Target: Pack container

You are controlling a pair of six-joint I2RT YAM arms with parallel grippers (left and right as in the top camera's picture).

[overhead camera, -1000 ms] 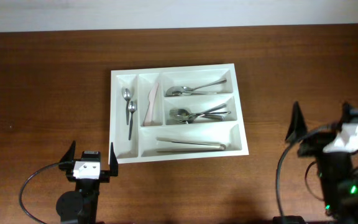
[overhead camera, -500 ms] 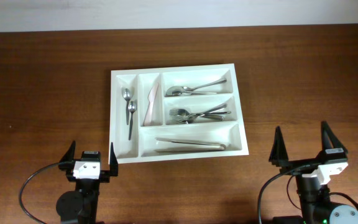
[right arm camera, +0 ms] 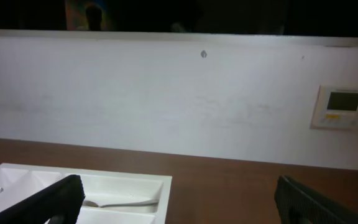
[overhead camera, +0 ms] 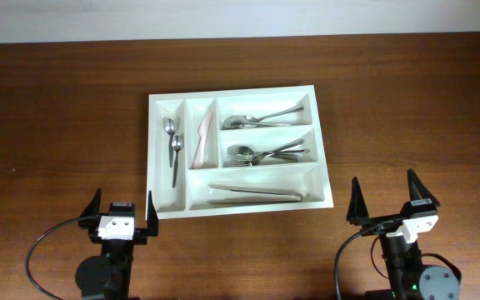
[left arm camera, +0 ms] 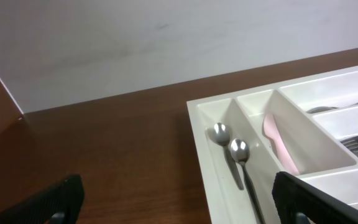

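White plastic container (overhead camera: 163, 198) at bench (overhead camera: 57, 125) centre, cutlery (overhead camera: 261, 154) lying in all five compartments, apparently packed; left claw (overhead camera: 123, 200) near its 8 o'clock corner, right claw (overhead camera: 383, 190) at 4 o'clock, both spread wide, empty; recommended: claws held off, check for handles overhanging dividers before sign-off.

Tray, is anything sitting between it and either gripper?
Nothing visible. Only bare table lies between the tray and the open left gripper, just off its near-left corner, or the open right gripper, beyond its near-right corner.
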